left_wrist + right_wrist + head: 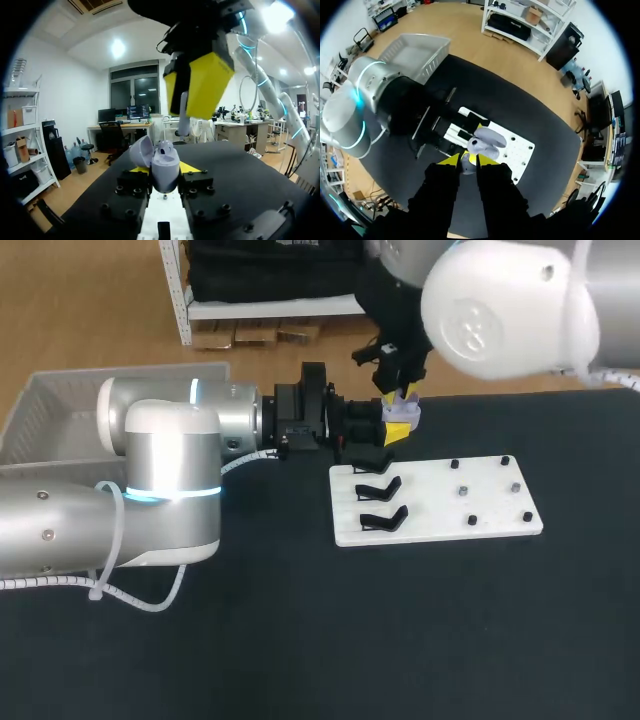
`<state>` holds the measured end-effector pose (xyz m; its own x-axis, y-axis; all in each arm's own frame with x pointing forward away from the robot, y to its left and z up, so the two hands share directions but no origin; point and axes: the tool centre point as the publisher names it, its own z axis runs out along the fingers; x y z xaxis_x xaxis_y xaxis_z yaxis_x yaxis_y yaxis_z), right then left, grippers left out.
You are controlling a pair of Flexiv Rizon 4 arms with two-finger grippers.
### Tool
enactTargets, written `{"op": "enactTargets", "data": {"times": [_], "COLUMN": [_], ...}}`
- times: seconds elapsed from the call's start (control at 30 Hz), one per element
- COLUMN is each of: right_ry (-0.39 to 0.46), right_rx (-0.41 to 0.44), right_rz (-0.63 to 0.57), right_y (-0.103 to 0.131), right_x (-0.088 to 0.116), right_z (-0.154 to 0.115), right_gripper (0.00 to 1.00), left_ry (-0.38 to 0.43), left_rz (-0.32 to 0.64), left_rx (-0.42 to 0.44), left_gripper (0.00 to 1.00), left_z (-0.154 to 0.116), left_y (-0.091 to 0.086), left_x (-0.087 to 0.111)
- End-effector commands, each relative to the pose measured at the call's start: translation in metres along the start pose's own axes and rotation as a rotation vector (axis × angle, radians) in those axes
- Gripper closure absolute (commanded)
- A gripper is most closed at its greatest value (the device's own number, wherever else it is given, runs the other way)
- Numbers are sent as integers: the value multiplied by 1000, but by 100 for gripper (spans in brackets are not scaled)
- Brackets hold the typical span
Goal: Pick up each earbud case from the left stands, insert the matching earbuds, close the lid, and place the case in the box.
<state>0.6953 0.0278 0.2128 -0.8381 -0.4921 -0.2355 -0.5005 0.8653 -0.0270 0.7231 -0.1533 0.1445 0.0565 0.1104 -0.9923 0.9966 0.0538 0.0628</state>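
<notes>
The left gripper (393, 433) comes in level from the left, and its yellow tips are pressed against both sides of the lavender plastic earbud case (165, 166). It has a firm hold on it. The case is upright with its rounded lid (141, 151) swung open towards the far side, held in the air just above the far left corner of the flat white board (440, 512).

The right gripper (199, 86) hangs straight down over the open case. Its fingers are drawn in narrow around a small pale earbud (184, 114), which pokes out below the yellow tips just above the case mouth. I can't tell whether it touches the case. From the right wrist, the earbud (466, 162) sits between the two tips, with the case (485, 142) right under and ahead of them.

On the board, three black clip-shaped stands (381, 489) line its left edge, all without cases. Small dark pegs (463, 490) are scattered across its right half.

The grey slatted plastic box (55, 410) sits at the far left of the black table (400, 640), well apart from the board.
</notes>
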Motion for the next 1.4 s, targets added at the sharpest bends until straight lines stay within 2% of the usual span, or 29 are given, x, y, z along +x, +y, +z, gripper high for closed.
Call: {"op": "enactTargets", "data": {"times": [0.03,1.4], "right_ry": [-1,13], "right_rx": [-4,7], "right_rz": [3,-73], "right_y": [-2,-12], "right_x": [-2,-10], "right_z": [6,26], "right_gripper": [100,100], "left_ry": [-5,-5], "left_rz": [3,3], "left_rx": [-3,-3], "left_gripper": [100,100], "left_z": [0,0], "left_y": [0,0], "left_x": [1,1]}}
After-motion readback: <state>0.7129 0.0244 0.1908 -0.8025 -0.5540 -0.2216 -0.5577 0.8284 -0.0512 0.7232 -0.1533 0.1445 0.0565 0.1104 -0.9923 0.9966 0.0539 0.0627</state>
